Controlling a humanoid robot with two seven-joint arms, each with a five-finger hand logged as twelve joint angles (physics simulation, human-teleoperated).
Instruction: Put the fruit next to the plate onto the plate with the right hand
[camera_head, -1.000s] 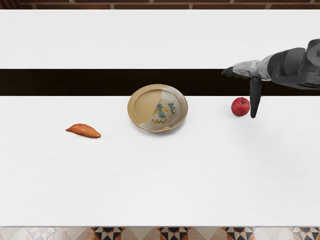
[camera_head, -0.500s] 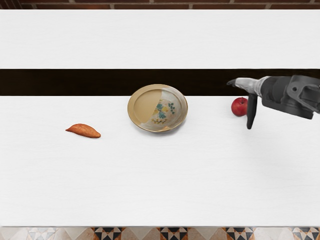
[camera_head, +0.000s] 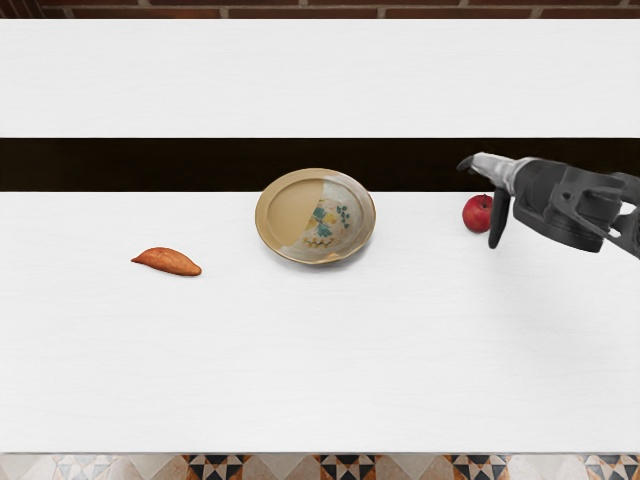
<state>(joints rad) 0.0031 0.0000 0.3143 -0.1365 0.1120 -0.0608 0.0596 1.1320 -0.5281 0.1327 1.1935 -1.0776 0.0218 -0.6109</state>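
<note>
Since the earlier frame the right arm has sunk lower at the right edge, and its right hand now sits closer against the apple. A smooth, matt white counter fills most of the frame, crossed by a dark band in its upper half. Near the centre lies a round, shallow, glazed plate, tan on its left half, paler with a teal and yellow pattern on the right. Well to the lower left is a sweet potato, orange-brown, tapered and rough-skinned. The apple, small, round and glossy red, rests on the counter well right of the plate, not on it. The hand is released, grasping nothing: one dark finger hangs down across the apple's right edge, another points left above it. Contact cannot be told.
</note>
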